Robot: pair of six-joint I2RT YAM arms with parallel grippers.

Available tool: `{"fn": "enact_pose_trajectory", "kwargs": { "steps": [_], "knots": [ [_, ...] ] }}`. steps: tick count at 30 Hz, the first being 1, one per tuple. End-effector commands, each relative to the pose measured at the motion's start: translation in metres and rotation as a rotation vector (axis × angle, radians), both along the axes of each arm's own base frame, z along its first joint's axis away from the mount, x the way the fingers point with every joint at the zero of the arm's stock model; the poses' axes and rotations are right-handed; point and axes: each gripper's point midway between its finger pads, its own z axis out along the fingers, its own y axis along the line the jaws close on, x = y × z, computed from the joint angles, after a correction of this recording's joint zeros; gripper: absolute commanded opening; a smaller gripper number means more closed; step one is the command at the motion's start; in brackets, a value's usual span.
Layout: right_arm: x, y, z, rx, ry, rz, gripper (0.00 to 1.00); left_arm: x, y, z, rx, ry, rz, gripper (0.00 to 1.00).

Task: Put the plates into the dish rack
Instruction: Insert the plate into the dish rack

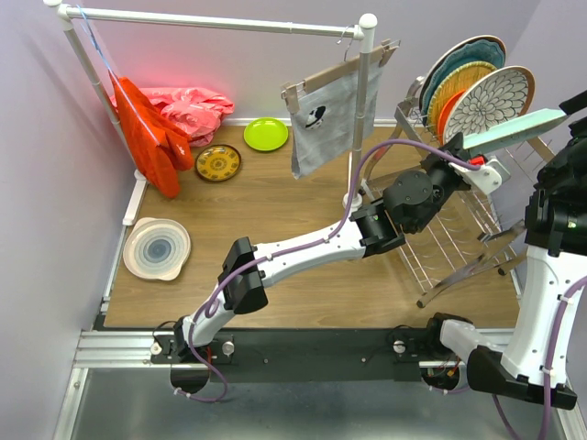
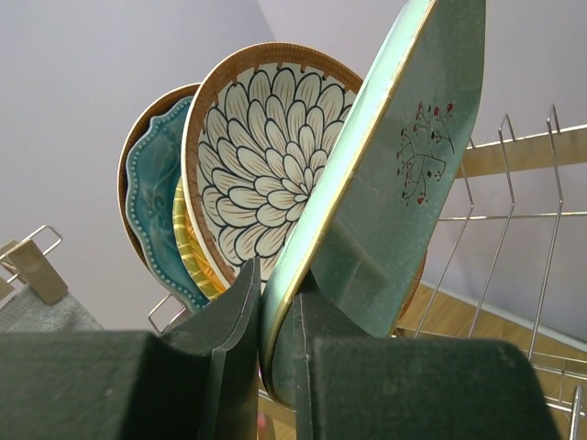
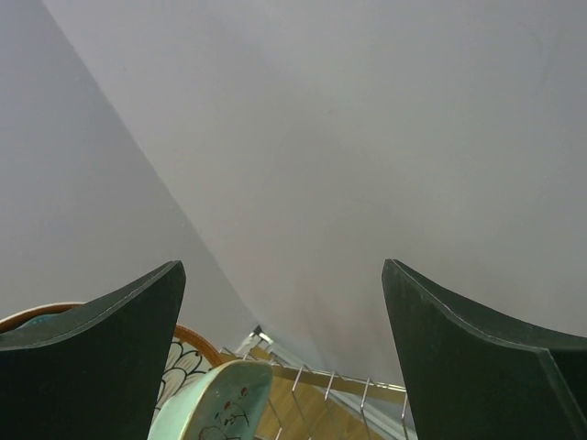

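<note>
Crowding floral plate (image 1: 500,96) upper right, mint tray (image 1: 518,128) angled up rightward, left gripper (image 2: 273,302) pinching it, right gripper (image 3: 282,266) spread.

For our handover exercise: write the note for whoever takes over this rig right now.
Left end effector: closed on the tray edge; tray beside the floral plate, over the rack.
Right end effector: open, empty.
Done: other plates stand in the rack.
To do: seat tray; load green plate, patterned plate, white plate from the table.
</note>
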Motion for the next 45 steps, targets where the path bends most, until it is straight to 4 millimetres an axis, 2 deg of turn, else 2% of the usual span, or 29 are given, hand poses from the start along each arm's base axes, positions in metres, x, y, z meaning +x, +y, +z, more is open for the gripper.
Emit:
{"fn": "enact_pose_trajectory", "kwargs": {
  "steps": [1, 8, 18, 25, 32, 37, 41, 45],
  "knots": [
    [-0.012, -0.006, 0.009, 0.008, -0.022, -0.051, 0.96, -0.02, -0.011, -0.014, -0.017, 0.065, -0.015, 0.17],
    [-0.012, -0.007, 0.01, 0.007, -0.022, -0.061, 0.96, -0.018, -0.009, -0.013, -0.038, 0.072, 0.005, 0.12],
    [-0.005, -0.01, 0.008, 0.009, -0.01, -0.063, 0.96, -0.014, -0.008, -0.023, -0.038, 0.089, 0.05, 0.1],
    [0.009, -0.006, -0.011, 0.02, 0.043, -0.015, 0.95, -0.015, -0.01, -0.023, -0.047, 0.093, 0.049, 0.1],
    [0.027, -0.002, -0.048, 0.082, 0.115, 0.036, 0.88, -0.015, -0.013, -0.025, -0.05, 0.101, 0.044, 0.1],
    [0.048, -0.001, -0.071, 0.135, 0.159, 0.085, 0.8, -0.015, -0.014, -0.028, -0.045, 0.102, 0.043, 0.1],
    [0.063, 0.005, -0.074, 0.164, 0.146, 0.151, 0.75, -0.015, -0.013, -0.026, -0.048, 0.102, 0.041, 0.1],
    [0.057, 0.004, -0.067, 0.178, 0.11, 0.132, 0.77, -0.014, -0.013, -0.027, -0.047, 0.103, 0.046, 0.1]
  ]
}}
